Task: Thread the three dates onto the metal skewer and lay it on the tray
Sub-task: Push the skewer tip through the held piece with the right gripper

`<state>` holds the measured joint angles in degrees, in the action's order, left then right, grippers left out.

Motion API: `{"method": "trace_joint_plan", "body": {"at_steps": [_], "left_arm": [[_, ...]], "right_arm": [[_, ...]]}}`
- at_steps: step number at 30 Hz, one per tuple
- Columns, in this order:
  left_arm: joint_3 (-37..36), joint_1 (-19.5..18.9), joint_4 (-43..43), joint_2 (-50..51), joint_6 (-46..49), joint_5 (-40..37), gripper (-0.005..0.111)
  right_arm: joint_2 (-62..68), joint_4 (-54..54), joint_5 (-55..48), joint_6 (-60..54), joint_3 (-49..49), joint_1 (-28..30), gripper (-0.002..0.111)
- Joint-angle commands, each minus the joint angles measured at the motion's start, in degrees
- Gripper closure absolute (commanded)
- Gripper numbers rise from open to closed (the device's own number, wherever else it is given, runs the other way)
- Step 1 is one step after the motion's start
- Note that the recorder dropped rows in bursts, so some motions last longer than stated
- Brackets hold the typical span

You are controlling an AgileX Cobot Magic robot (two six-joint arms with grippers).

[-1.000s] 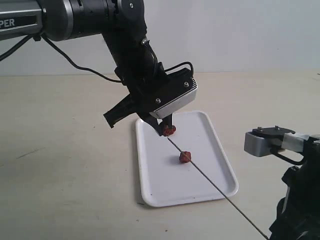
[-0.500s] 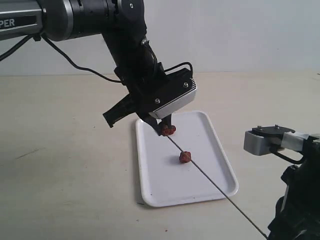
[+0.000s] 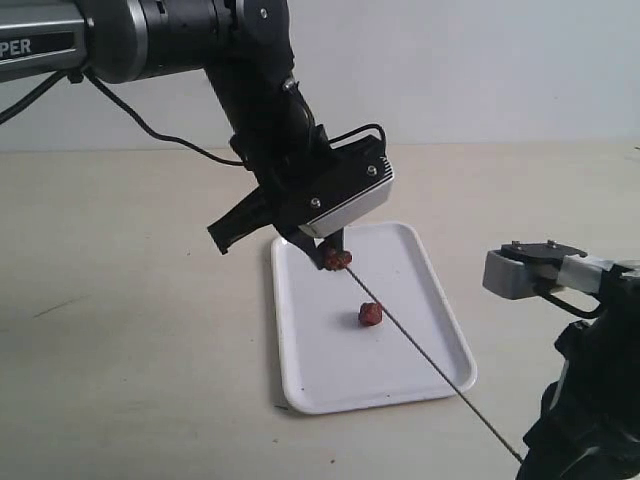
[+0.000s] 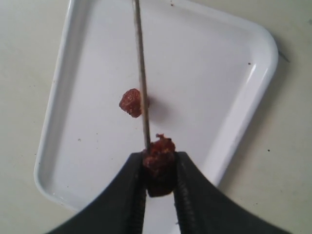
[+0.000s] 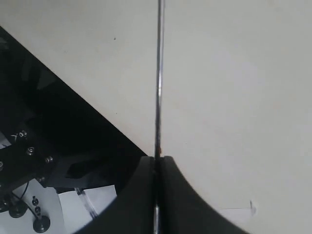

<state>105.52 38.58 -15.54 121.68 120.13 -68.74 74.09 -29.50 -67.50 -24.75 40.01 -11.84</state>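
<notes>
My left gripper [image 3: 334, 252] hangs over the far part of the white tray [image 3: 330, 375], shut on a wrinkled reddish-brown date [image 3: 338, 260]. In the left wrist view that date [image 4: 158, 163] sits squeezed between the black fingers [image 4: 131, 190], and the tip of the metal skewer [image 4: 141, 73] meets its top. The thin skewer [image 3: 430, 370] slants from there down to my right gripper [image 3: 527, 462], which is shut on its other end [image 5: 157, 158]. A second date [image 3: 370, 314] lies loose on the tray, just beside the rod's line [image 4: 130, 103]. A third date is not in view.
The tray's raised rim [image 4: 253, 97] stands on a pale beige tabletop [image 3: 130, 330]. The right arm's grey camera housing [image 3: 525, 270] and black body fill the lower right corner. A black cable [image 3: 160, 135] trails behind the left arm.
The right arm has shifted a little leftward, swinging the skewer so that it now passes just to the right of the loose date instead of across it. The left gripper holds still.
</notes>
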Motion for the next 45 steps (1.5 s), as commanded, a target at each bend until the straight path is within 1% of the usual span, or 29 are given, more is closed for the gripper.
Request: {"method": "trace_joint_plan", "body": {"at_steps": [1, 10, 20, 31, 45], "left_arm": [[-0.02, 0.30, -1.10, -0.03, -0.04, 1.18, 0.087], [-0.02, 0.30, -1.76, -0.03, -0.04, 1.00, 0.087], [-0.02, 0.17, -0.68, -0.03, -0.04, 1.03, 0.087], [-0.02, 0.17, -0.47, -0.03, -0.04, 1.03, 0.087], [-0.02, 0.17, -2.98, -0.03, -0.04, 1.03, 0.087]], "right_arm": [[-0.13, -0.53, -1.11, -0.86, 0.37, 0.17, 0.108], [-0.13, -0.53, 0.98, -0.96, 0.37, 0.17, 0.108], [-0.13, 1.39, -0.61, -0.76, 0.37, 0.17, 0.108], [-0.13, 1.39, 0.91, -0.76, 0.37, 0.17, 0.108], [-0.03, 1.27, 3.73, -0.61, 0.37, 0.17, 0.108]]}}
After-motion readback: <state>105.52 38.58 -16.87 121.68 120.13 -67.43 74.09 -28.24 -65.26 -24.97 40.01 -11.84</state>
